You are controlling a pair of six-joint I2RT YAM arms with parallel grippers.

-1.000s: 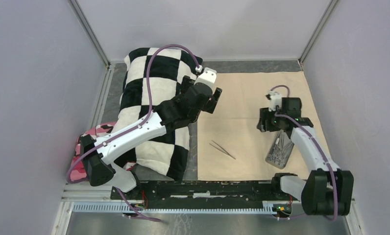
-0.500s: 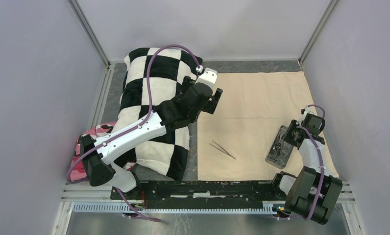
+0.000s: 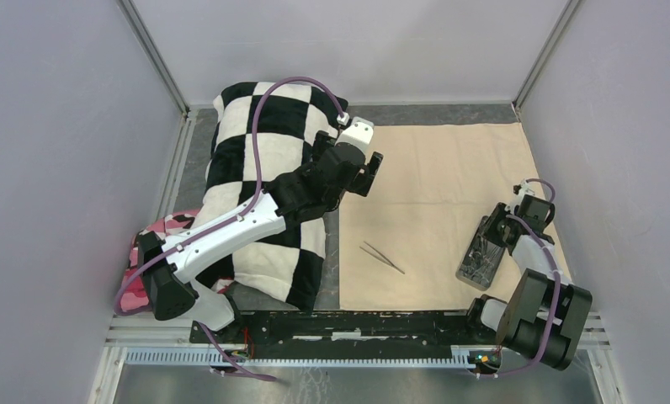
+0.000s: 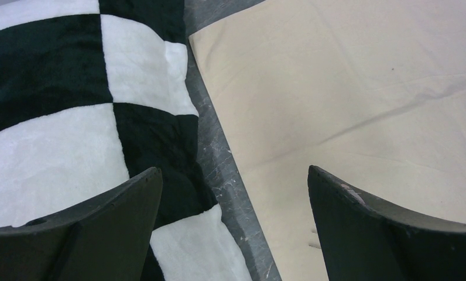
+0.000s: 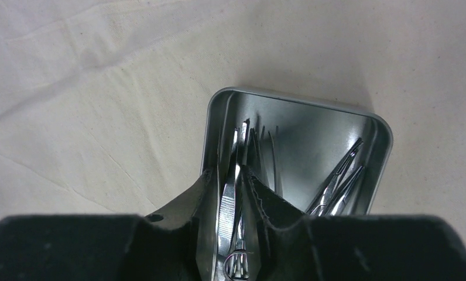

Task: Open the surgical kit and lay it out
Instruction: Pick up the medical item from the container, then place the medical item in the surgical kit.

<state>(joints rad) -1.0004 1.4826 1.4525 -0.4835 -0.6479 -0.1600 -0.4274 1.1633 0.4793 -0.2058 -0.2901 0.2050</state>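
Since the beige cloth wrap (image 3: 433, 168) is spread flat over the right half of the table, the kit is recorded as opened. A pair of thin steel tweezers (image 3: 383, 257) is laid alone on the cloth, near its near left corner and well apart from everything else. The grey metal tray (image 5: 295, 98) is set on the cloth near its near right edge, turned slightly askew.

The right gripper (image 5: 230, 175) is lowered into the far end of the tray. Its fingers (image 5: 266, 199) are drawn close together on a ribbed steel instrument (image 5: 229, 202) that lies along one long wall. It cannot be told whether the finger next to that wall is inside or outside it. More thin steel pieces are seen beside the gripped one, and slim forceps (image 5: 339, 175) are propped against the opposite wall.

The left gripper (image 4: 233, 168) is held above the table with its fingers spread wide and nothing between them. Below it are the left edge of the cloth, a strip of bare grey table and the edge of the black-and-white checkered pillow (image 3: 256, 151). A pink camouflage cloth (image 3: 167, 227) is partly seen beside the near left end of the pillow.
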